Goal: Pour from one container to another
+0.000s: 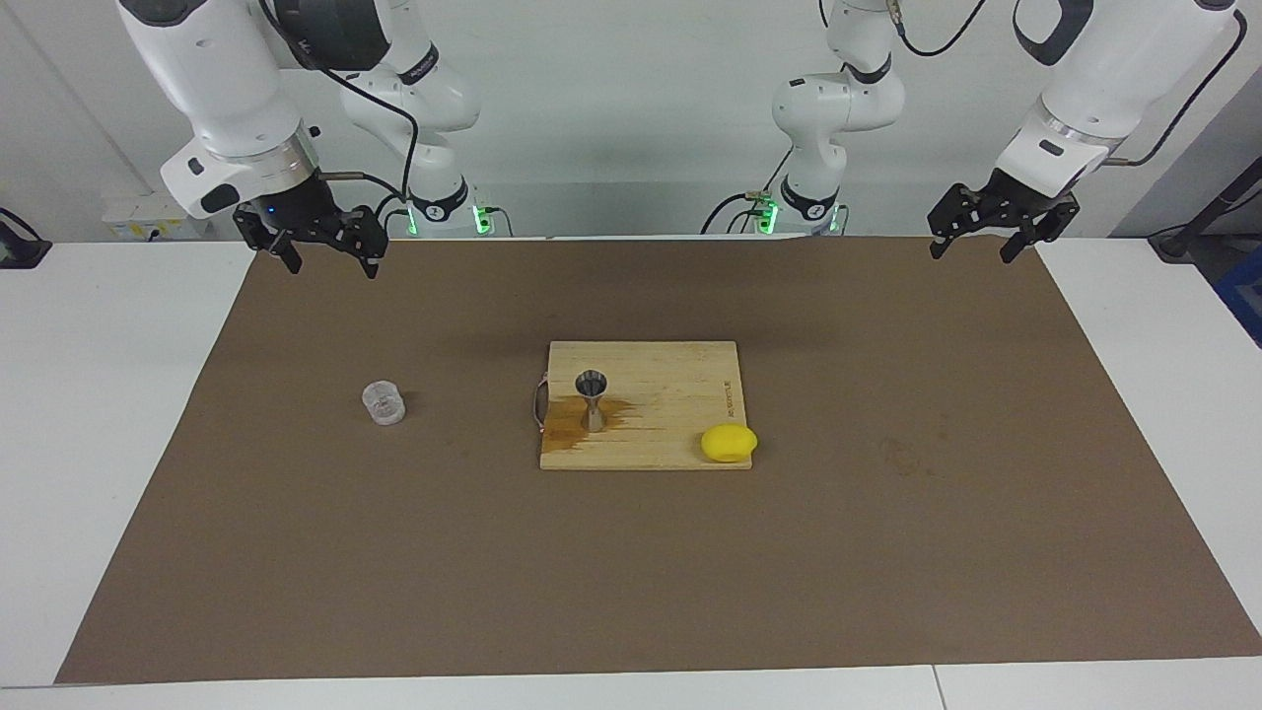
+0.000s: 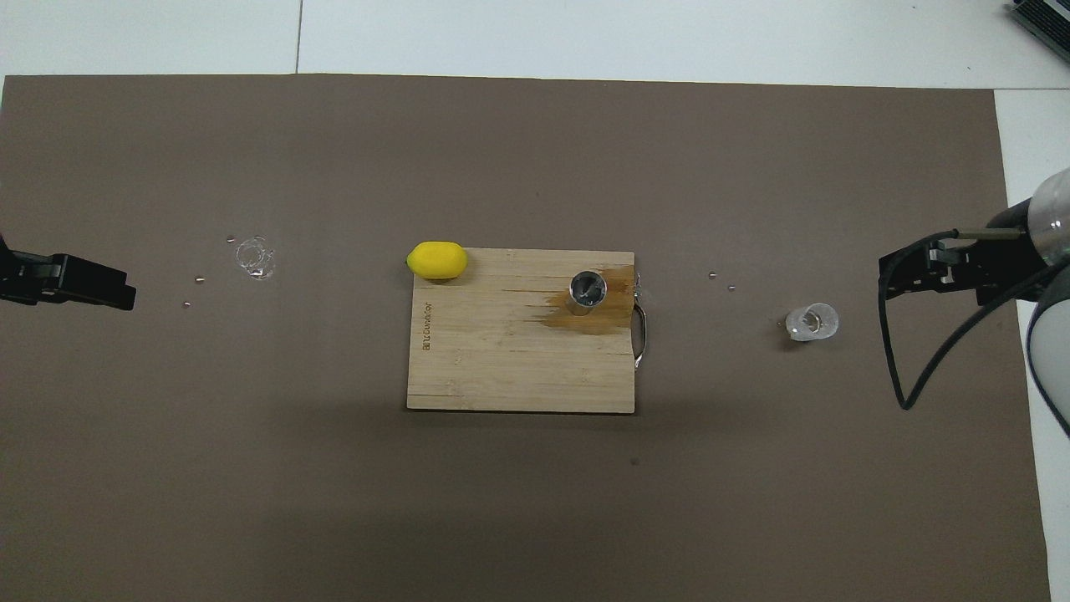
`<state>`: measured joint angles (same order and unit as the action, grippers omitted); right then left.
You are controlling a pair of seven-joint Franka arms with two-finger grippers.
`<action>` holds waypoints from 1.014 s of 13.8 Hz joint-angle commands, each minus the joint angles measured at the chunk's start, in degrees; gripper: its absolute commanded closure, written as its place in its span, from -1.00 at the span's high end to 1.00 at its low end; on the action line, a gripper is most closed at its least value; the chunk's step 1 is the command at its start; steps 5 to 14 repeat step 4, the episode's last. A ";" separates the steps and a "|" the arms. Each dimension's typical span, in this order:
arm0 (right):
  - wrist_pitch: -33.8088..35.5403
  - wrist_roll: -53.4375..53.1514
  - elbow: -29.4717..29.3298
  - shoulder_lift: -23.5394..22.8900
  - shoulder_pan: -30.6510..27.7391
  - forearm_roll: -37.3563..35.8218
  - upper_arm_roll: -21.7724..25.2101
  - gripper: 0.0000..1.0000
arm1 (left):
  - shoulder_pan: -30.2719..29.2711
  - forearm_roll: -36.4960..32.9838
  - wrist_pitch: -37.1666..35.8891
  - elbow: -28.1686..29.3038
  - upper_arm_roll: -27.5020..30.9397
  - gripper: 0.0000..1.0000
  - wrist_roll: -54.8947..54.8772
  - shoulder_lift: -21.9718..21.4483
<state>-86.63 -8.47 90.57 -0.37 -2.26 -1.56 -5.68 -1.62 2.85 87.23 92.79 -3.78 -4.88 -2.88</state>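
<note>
The clear glass tumbler stands upright on the brown mat toward the right arm's end of the table. The steel jigger stands upright on a wooden cutting board, in a wet brown stain. My right gripper hangs open and empty high over the mat at its own end, well apart from the tumbler. My left gripper waits open and empty over the mat's edge at the left arm's end.
A yellow lemon lies at the board's corner farthest from the robots. A metal handle sticks out of the board's side toward the tumbler. A wet patch and droplets mark the mat toward the left arm's end.
</note>
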 commanded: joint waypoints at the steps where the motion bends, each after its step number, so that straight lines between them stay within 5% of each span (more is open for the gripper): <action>1: -1.52 1.44 1.72 1.42 -0.12 0.15 -0.03 1.00 | 0.48 -0.83 0.04 1.87 0.26 1.00 0.75 -1.69; 14: -1.43 1.18 1.80 1.42 -0.12 0.06 -0.03 1.00 | 0.48 -0.83 0.04 1.87 0.26 1.00 0.75 -1.69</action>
